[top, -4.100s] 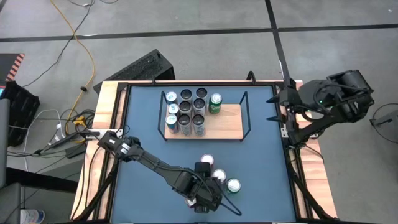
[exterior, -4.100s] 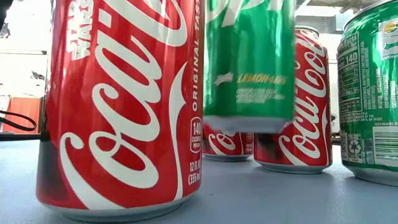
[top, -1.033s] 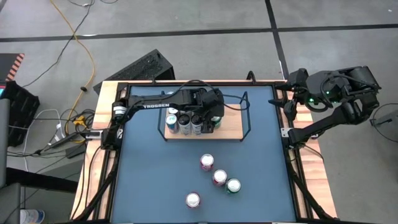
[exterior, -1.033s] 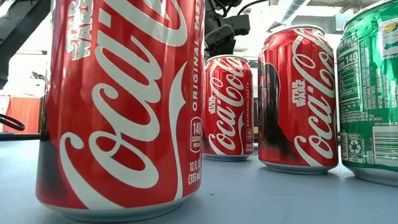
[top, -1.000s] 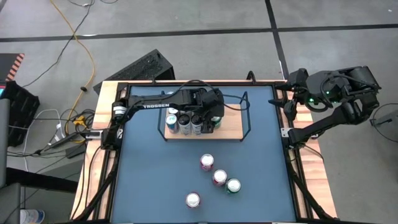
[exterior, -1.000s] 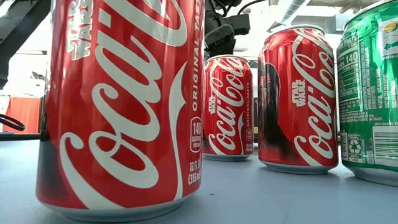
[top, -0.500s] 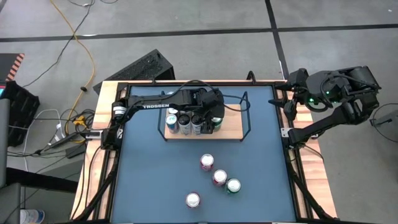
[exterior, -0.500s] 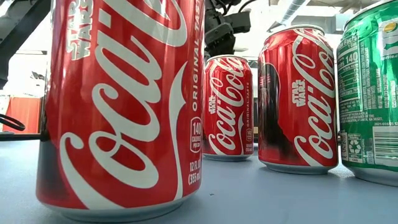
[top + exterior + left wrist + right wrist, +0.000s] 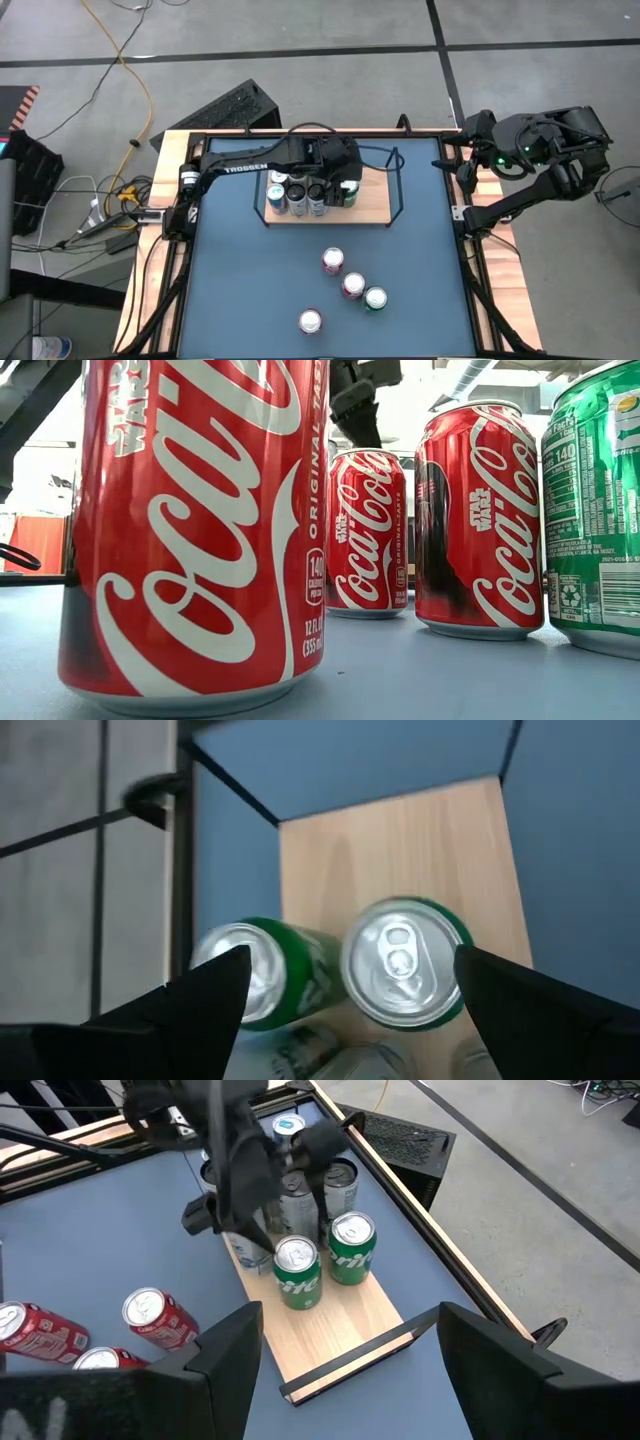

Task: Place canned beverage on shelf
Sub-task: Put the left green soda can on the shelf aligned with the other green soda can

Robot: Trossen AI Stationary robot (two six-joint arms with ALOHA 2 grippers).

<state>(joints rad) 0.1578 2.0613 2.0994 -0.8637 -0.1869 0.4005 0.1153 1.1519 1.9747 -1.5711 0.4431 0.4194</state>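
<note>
The blue table [image 9: 420, 290] carries the shelf [image 9: 372, 205], a light-wood board with a black wire frame, at its far centre. The left arm [image 9: 250, 165] reaches across from the table's left edge and holds the left hand [image 9: 345, 990] above the cans on the shelf; its fingers are spread wide on either side of a green can [image 9: 405, 960] and grip nothing. That green can stands upright on the board, just beside a second green can [image 9: 255, 975]. The right hand [image 9: 340, 1355] is parked off the table's right edge, fingers wide apart and empty. Four loose cans [image 9: 345, 285] stand on the near half of the table, well apart from the shelf.
</note>
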